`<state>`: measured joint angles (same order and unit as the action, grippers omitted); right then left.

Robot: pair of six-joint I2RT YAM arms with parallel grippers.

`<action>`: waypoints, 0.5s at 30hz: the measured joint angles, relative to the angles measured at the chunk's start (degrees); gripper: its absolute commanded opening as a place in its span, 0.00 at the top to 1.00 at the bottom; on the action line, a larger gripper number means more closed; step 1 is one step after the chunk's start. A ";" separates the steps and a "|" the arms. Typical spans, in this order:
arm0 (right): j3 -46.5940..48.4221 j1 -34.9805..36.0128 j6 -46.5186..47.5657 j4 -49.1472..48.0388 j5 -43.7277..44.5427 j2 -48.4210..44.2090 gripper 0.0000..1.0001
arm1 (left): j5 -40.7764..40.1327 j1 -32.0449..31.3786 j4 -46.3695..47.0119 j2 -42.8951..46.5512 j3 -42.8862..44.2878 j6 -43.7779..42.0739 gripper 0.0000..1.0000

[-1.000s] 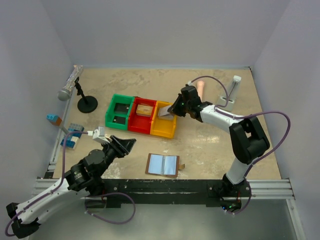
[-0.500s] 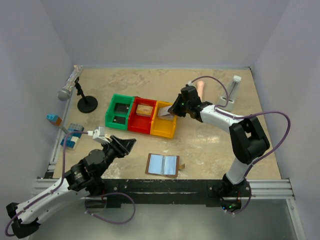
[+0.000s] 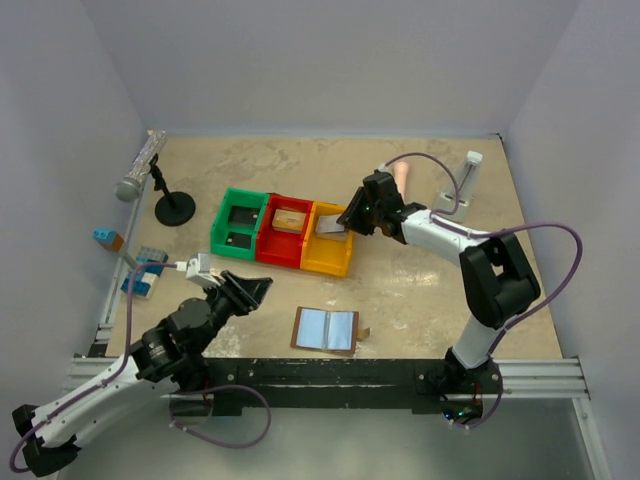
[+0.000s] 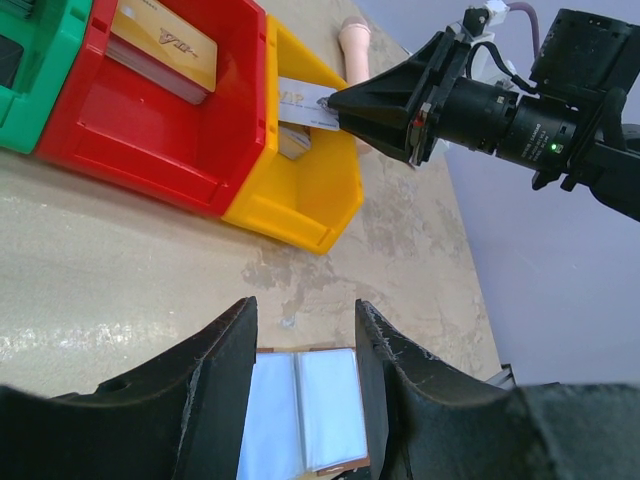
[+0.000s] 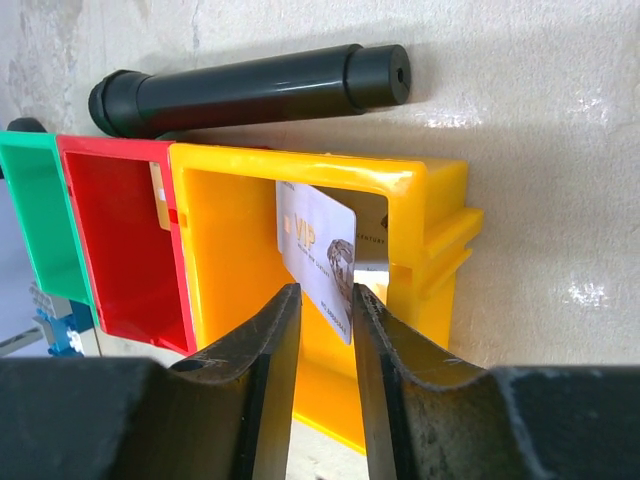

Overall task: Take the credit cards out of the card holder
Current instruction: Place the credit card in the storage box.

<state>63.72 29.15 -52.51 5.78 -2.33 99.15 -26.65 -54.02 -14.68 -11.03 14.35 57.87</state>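
The brown card holder (image 3: 327, 329) lies open on the table, its pale blue sleeves facing up; it also shows between my left fingers in the left wrist view (image 4: 300, 410). My left gripper (image 3: 255, 285) (image 4: 305, 305) is open and empty, hovering left of the holder. My right gripper (image 3: 345, 222) (image 5: 325, 290) is over the yellow bin (image 3: 330, 262) (image 5: 230, 250), jaws slightly apart. A white VIP card (image 5: 315, 255) (image 4: 300, 100) leans tilted between them, touching one finger. Another card lies beneath it in that bin. A gold card (image 3: 290, 220) (image 4: 165, 45) lies in the red bin (image 3: 280, 250).
A green bin (image 3: 222, 232) adjoins the red one. A microphone (image 3: 140, 170) on a black stand is at the back left, blue blocks (image 3: 145, 272) at the left edge. A peach cylinder (image 3: 402, 172) and a white stand (image 3: 470, 170) are at the back right.
My right gripper has edged slightly back over the yellow bin, the card still at its tips. The left arm and the card holder have not moved.
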 measured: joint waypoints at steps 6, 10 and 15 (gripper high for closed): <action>-0.11 -0.31 0.11 0.74 0.24 -0.98 0.65 | 0.02 0.00 0.13 -0.79 0.00 0.00 0.51; -0.35 -0.42 0.31 0.81 0.33 -2.27 0.65 | 0.07 0.00 0.44 -1.46 0.00 0.00 0.51; -0.87 -0.50 0.74 1.09 0.33 -4.68 0.64 | 0.20 0.00 0.44 -1.79 0.00 0.00 0.51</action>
<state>62.85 28.64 -51.77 6.87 -2.00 94.48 -26.46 -54.02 -14.24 -12.82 14.35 57.87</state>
